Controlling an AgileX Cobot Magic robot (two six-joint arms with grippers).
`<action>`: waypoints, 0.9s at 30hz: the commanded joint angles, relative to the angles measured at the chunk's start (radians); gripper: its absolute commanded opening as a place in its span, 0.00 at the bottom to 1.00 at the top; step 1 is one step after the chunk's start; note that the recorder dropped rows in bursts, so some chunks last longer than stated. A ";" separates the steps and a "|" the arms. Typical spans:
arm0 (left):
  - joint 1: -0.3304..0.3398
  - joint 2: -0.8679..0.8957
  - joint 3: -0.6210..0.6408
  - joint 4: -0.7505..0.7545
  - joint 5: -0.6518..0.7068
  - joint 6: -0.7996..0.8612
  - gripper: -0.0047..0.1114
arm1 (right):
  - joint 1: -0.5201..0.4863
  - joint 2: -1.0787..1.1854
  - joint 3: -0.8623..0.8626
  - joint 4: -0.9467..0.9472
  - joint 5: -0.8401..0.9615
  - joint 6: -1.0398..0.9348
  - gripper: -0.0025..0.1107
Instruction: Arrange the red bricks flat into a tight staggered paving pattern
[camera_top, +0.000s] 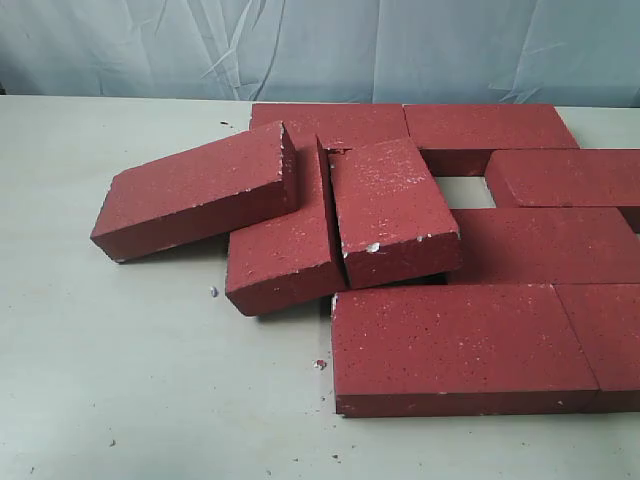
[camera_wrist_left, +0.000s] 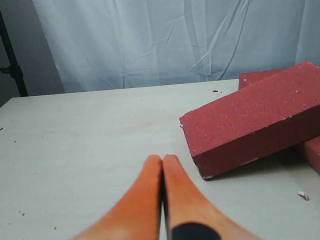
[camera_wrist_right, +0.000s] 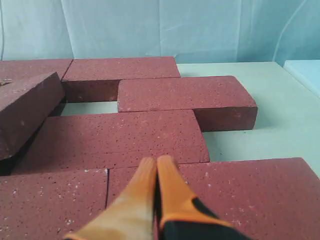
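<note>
I see the dark red, rough rectangular paving bricks (camera_top: 540, 245) on the pale wooden table (camera_top: 120, 380). Most lie flat in rows on the right, and three sit tilted and overlapping at the left. My left gripper (camera_wrist_left: 162, 159), orange fingers pressed together, hovers over bare table near one tilted brick (camera_wrist_left: 250, 120). My right gripper (camera_wrist_right: 157, 161), likewise pressed together, is over the flat rows.

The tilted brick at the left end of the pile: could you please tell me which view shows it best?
The exterior view: the tilted brick is seen whole there, one end raised. The left wrist view shows it close but cut off at the frame edge. The right wrist view faces the flat bricks instead.
</note>
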 joint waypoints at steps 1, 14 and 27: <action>0.001 -0.005 0.004 0.004 -0.007 0.001 0.04 | -0.004 -0.006 0.001 -0.029 -0.019 0.000 0.02; 0.001 -0.005 0.004 -0.059 -0.162 0.016 0.04 | -0.004 -0.006 0.001 -0.026 -0.333 0.000 0.02; 0.001 -0.005 0.004 -0.181 -0.573 -0.055 0.04 | -0.004 0.012 -0.020 0.064 -0.853 0.247 0.02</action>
